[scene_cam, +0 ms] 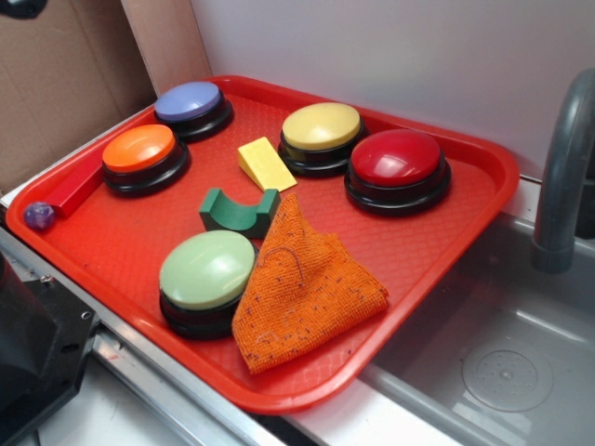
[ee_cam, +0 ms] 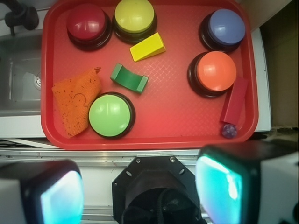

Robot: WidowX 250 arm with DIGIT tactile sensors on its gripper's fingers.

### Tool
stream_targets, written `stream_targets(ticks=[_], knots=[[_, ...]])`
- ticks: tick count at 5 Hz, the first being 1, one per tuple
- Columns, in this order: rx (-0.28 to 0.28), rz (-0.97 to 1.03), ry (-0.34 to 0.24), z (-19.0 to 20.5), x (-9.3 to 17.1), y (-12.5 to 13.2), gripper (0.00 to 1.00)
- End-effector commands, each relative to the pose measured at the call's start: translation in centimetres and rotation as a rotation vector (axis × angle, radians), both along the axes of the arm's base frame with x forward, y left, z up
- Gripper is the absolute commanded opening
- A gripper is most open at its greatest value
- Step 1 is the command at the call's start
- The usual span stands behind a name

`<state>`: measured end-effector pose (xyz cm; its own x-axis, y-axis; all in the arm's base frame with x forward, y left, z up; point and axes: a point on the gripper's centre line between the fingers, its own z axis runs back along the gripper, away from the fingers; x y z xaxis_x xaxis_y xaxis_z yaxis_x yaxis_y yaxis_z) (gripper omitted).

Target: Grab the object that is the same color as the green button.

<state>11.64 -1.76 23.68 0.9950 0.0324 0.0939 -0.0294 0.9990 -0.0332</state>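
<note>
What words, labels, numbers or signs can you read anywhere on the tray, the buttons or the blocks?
None. The red tray, the green button, the other buttons, the green block, the yellow wedge and the orange cloth carry no readable text, label or number in either view.

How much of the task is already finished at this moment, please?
Nothing looks done yet. The dark green arch block lies untouched on the red tray, between the green button and the yellow wedge. The gripper is open and holds nothing, high above the tray's near edge. What is left: move over the block, descend, close on it and lift.
</note>
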Motion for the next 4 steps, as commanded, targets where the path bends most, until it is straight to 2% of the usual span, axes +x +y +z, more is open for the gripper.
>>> stream_targets(ticks=[1,2,3,4], knots=[[0.0,0.0,0.0,0.0,0.0,0.0,1.0],[-0.021,0.087,-0.014,-0.9,0.7,0.4,1.0],[-0.046,0.169,0.001,-2.3,1.8,1.2,1.0],[-0.088,0.235,-0.005,-4.3,2.9,1.9,1.0]])
